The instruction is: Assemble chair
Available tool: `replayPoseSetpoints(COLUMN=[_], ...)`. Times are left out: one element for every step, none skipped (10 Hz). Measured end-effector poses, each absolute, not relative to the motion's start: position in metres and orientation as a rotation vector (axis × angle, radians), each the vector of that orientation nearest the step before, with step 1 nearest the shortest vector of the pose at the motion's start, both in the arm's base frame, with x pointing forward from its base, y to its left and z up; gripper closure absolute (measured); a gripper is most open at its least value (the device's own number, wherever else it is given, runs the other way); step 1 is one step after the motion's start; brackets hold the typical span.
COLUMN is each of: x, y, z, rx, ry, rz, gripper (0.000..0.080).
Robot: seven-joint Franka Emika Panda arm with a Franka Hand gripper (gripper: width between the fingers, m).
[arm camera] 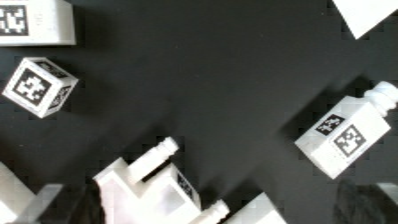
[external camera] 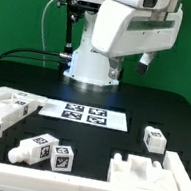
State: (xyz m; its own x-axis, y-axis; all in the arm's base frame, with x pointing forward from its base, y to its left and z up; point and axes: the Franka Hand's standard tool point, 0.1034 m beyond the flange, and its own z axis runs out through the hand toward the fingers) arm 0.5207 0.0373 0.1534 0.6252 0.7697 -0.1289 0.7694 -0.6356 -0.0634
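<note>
**Colour check: white parts on black table**

Table top point(external camera: 134, 98) is matte black and the backdrop point(external camera: 27, 10) is green. Robot arm point(external camera: 120, 32) is glossy white. Marker board point(external camera: 85, 113) is white with black-and-white square tags.

Chair parts are all white:
- Bars point(external camera: 9, 102) on the exterior view's left, tagged bar point(external camera: 41, 153) near, and small cube point(external camera: 155, 140) on the exterior view's right all carry black-and-white square tags.
- Notched panel point(external camera: 153, 175), near right, is white with a black-and-white tag on one side.

In the wrist view, cube point(arm camera: 39, 85) and bar point(arm camera: 347, 130) are white with black-on-white tags, against the black table.
</note>
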Motion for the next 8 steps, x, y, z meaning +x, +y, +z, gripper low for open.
replayPoseSetpoints(x=[0.5207,0.5207,0.5207,0.5205,0.5202,0.52,0.5214,0.5282], y=[0.0373,0.0373,0.0373,0.0373,0.0373,0.0373,0.038,0.0423], z=[0.1535,0.1535,0.1534,0.1528,0.1521,0.1516,0.1504,0.1465], rx=[-2.831,-2.831,-2.831,-2.83,-2.829,-2.829,-2.842,-2.882], ry=[-1.339,-1.339,-1.339,-1.339,-1.339,-1.339,-1.317,-1.256], rz=[0.226,0.226,0.226,0.227,0.229,0.231,0.223,0.175], gripper=[0.015,0.015,0.015,0.015,0.015,0.015,0.015,0.015])
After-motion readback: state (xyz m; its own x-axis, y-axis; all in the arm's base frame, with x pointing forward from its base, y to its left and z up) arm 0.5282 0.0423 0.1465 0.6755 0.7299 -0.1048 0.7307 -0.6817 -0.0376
